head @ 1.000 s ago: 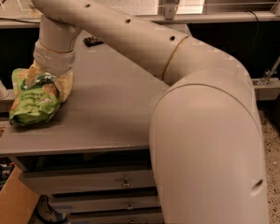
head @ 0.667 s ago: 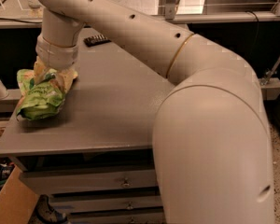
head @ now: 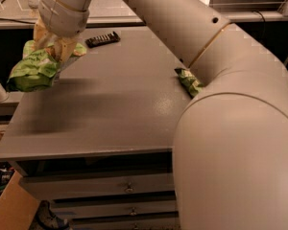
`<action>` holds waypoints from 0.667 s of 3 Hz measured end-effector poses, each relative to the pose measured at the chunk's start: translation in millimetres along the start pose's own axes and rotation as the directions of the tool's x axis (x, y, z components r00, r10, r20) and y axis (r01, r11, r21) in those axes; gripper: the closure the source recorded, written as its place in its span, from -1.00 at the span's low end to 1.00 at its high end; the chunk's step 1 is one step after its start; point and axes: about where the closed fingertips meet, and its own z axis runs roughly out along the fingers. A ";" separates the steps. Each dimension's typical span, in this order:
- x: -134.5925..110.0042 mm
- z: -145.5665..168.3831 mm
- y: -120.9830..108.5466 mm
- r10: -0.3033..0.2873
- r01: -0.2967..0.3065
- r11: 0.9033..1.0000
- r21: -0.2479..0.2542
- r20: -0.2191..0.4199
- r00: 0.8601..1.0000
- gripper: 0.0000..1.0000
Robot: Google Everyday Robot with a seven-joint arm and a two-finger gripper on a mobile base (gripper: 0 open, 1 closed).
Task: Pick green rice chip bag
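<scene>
The gripper (head: 54,49), above the tabletop's (head: 110,114) far left edge, grasps the green rice chip bag (head: 32,72) by its upper end; the bag hangs below-left of the gripper, clear of the surface; its long axis slants, free end pointing down-left.

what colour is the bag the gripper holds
Bright green bag, camera view; gripper holds it at upper left.
</scene>
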 end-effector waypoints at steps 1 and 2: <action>-7.8 -50.3 -18.7 0.096 -0.102 0.984 0.143 0.051 0.994 1.00; -10.4 -56.1 -22.4 0.110 -0.119 0.980 0.160 0.066 0.992 1.00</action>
